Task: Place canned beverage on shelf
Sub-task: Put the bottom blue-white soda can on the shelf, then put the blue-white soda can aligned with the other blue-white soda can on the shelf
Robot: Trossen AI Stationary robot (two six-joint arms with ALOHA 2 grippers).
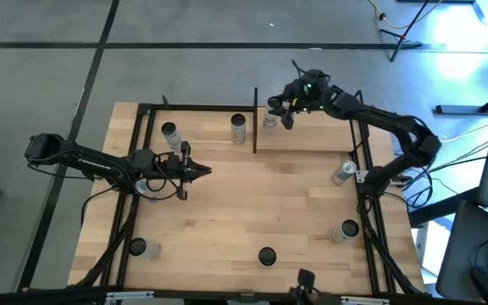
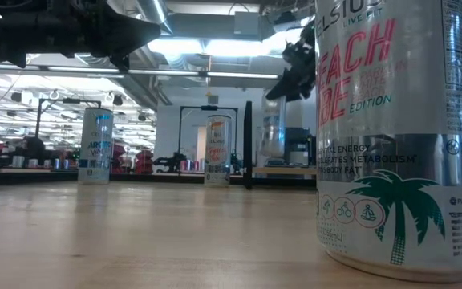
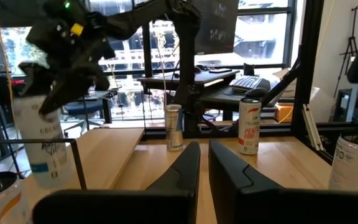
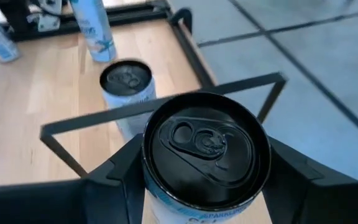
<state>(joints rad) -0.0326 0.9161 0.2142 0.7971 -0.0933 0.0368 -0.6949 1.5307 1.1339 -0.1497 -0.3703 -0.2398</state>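
The shelf (image 1: pixel 312 140), a narrow plank along the table's 12 o'clock edge, carries no cans yet, and the free stretch toward 1 o'clock is judged the target. There the right gripper (image 1: pixel 280 108) is clamped on the canned beverage (image 4: pixel 205 149), held upright from the sides so it can be set down standing. The left gripper (image 1: pixel 200 172) is parked near 9 o'clock, fingers nearly together and empty, clear of the placement.

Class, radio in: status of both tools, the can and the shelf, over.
Right tool shut on can, at the shelf, far edge. Left tool idle mid-table, fingers nearly closed, empty. Two other cans stand nearby; none in the way.
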